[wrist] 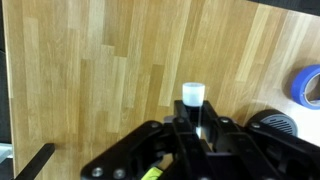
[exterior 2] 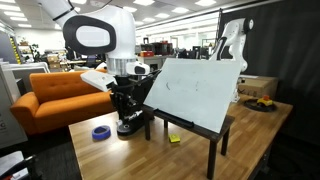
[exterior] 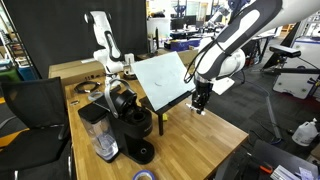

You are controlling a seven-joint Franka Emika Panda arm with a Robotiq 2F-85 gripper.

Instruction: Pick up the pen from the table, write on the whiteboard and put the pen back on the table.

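In the wrist view my gripper point(wrist: 192, 128) is shut on the pen point(wrist: 193, 96). The pen's whitish end sticks out past the fingers, above the wooden table point(wrist: 90, 80). In an exterior view the gripper point(exterior: 201, 104) hangs just off the lower corner of the tilted whiteboard point(exterior: 165, 78), a little above the table point(exterior: 190, 145). In the opposite exterior view the gripper point(exterior 2: 129, 100) is beside the edge of the whiteboard point(exterior 2: 200, 88), above the table point(exterior 2: 120, 155). No marks on the board are readable.
A black coffee machine point(exterior: 130, 122) with its water tank stands beside the board. A blue tape roll point(exterior 2: 101, 132) lies near the table edge, also in the wrist view point(wrist: 308, 85). A small yellow item point(exterior 2: 175, 139) lies under the board. A cardboard box point(exterior: 75, 70) sits behind.
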